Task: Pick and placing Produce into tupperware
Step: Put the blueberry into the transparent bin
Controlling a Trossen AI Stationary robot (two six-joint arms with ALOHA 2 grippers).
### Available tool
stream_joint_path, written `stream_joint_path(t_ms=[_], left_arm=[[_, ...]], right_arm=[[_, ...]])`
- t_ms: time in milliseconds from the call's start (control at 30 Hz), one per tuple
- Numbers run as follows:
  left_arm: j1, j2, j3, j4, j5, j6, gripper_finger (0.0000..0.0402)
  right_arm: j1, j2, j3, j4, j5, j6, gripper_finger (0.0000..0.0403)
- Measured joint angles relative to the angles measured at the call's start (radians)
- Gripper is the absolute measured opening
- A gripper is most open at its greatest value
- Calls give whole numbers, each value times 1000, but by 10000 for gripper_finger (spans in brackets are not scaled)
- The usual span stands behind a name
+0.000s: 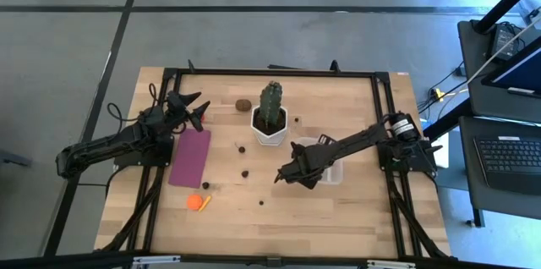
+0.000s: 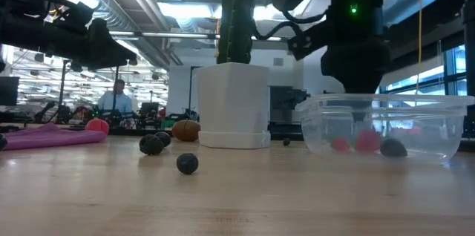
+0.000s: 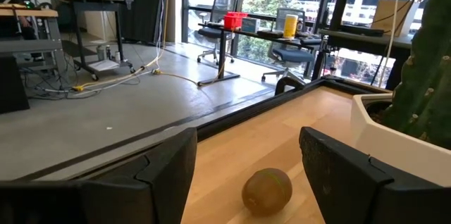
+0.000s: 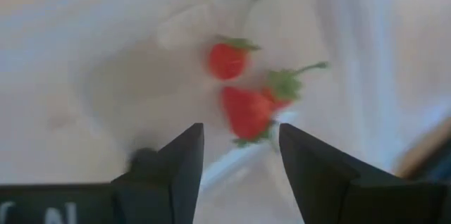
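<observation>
The clear tupperware (image 1: 331, 170) stands right of the cactus pot and holds small red strawberries (image 4: 246, 110) and a dark berry (image 4: 144, 159); the low view shows them through its wall (image 2: 382, 128). My right gripper (image 4: 241, 160) hovers open above the box (image 1: 292, 170), touching nothing. Loose produce rests on the table: a brown kiwi (image 1: 243, 105), dark berries (image 1: 245, 172), an orange piece (image 1: 199, 203). My left gripper (image 1: 190, 108) is open near the far left, level, with the kiwi (image 3: 267, 190) some way ahead of its fingers.
A green cactus in a white pot (image 1: 270, 118) stands mid-table between the arms. A flat purple mat (image 1: 190, 157) lies at the left. Dark berries (image 2: 188, 163) lie scattered on the bare wood. A black frame (image 1: 270, 72) edges the table. A person shows far behind (image 2: 117, 96).
</observation>
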Motion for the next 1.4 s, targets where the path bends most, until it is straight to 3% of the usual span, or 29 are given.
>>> stream_joint_path(t_ms=[167,433,633,800,933,1133,1233,1400], left_arm=[[0,0,0,0,0,0,244],[0,0,0,0,0,0,244],[0,0,0,0,0,0,244],[0,0,0,0,0,1,244],[0,0,0,0,-7,1,244],[0,0,0,0,-7,8,244],[0,0,0,0,-8,8,244],[0,0,0,0,-8,8,244]], right_arm=[[-9,0,27,-30,53,65,184],[-47,-51,19,33,63,-159,183],[-114,-226,-53,171,104,-312,183],[-214,-434,-231,442,104,-495,184],[-319,-583,-422,698,29,-611,184],[-483,-712,-648,976,-7,-668,184],[-561,-734,-726,1106,-118,-739,184],[-693,-725,-792,1256,-497,-816,184]])
